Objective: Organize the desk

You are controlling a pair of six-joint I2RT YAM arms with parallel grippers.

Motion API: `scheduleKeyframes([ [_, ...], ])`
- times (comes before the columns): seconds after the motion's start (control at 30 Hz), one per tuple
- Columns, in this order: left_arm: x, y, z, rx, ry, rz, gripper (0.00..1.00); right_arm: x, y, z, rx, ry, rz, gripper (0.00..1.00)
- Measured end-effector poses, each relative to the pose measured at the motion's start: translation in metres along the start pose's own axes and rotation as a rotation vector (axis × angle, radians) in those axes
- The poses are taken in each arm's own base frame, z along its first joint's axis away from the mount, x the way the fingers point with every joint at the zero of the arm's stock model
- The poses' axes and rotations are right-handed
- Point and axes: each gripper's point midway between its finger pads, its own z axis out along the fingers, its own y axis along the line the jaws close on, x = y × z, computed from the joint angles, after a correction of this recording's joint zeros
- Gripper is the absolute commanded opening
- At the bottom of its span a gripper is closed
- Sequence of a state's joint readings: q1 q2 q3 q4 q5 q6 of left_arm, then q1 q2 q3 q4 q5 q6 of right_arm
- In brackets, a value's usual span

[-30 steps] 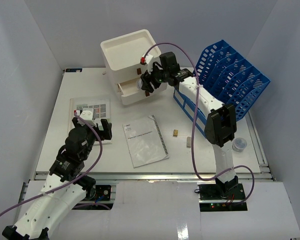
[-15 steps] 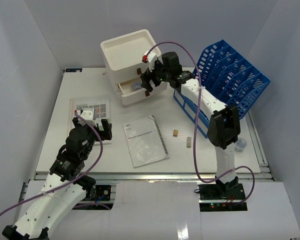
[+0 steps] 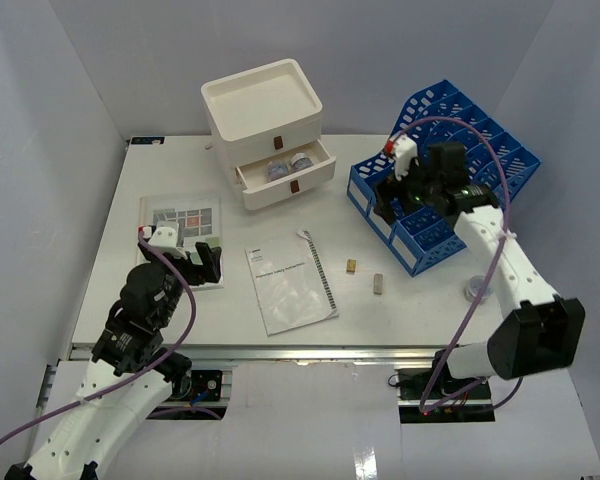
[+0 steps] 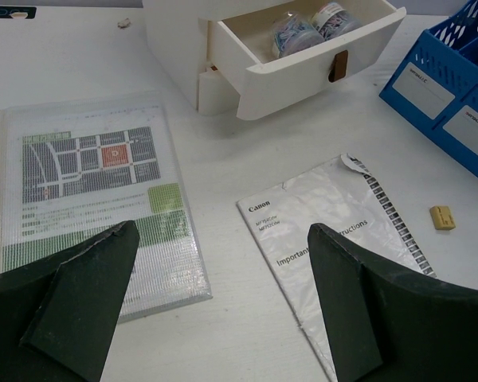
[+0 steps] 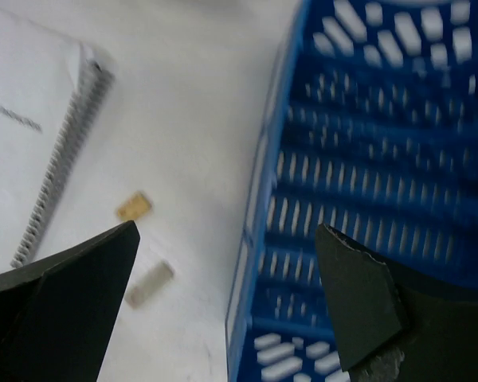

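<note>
Though open, drawer (image 3: 315,177) with two items (image 3: 300,161)

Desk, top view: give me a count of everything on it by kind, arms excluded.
Drawer box: 1
File rack: 1
Papers: 2 (map sheet, booklet)
Small blocks: 2 (tan block, grey block)
Round item near the rack: 1
Drawer items: 2
Total on the desk: 9
</note>
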State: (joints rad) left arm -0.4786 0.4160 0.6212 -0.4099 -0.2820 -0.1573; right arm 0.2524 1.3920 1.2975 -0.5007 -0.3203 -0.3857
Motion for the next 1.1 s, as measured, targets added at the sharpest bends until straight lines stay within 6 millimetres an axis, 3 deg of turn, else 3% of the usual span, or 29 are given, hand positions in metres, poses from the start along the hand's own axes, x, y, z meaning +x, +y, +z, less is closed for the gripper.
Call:
scheduleKeyframes([
  [0.07, 0.0, -0.002, 0.0, 0.012, 0.002, 0.0, 0.98, 0.055, -0.012, -0.033, 0.085, 0.119, 0.064, 0.97],
  [0.1, 0.0, -0.003, 0.0, 0.017, 0.003, 0.0, 0.98, 0.084, -0.017, -0.052, 0.131, 0.184, 0.103, 0.91],
  [0.23, 0.001, -0.007, -0.001, 0.038, 0.004, 0.0, 0.98, 0.151, -0.037, -0.115, 0.305, 0.345, 0.167, 0.9],
  [0.33, -0.001, -0.008, -0.002, 0.045, -0.002, -0.002, 0.98, 0.192, -0.04, -0.141, 0.362, 0.449, 0.138, 0.9],
  [0.43, -0.003, -0.008, -0.004, 0.052, -0.014, -0.005, 0.98, 0.244, -0.04, -0.155, 0.353, 0.581, 0.163, 0.9],
  [0.53, -0.003, -0.009, -0.004, 0.058, -0.015, -0.006, 0.98, 0.283, -0.043, -0.164, 0.305, 0.675, 0.229, 0.9],
  [0.73, -0.002, -0.01, -0.004, 0.06, -0.01, -0.005, 0.98, 0.31, -0.056, -0.16, 0.223, 0.682, 0.271, 0.9],
  [1.1, 0.009, -0.01, 0.004, 0.053, 0.037, 0.008, 0.98, 0.307, -0.084, -0.145, 0.221, 0.602, 0.14, 0.91],
])
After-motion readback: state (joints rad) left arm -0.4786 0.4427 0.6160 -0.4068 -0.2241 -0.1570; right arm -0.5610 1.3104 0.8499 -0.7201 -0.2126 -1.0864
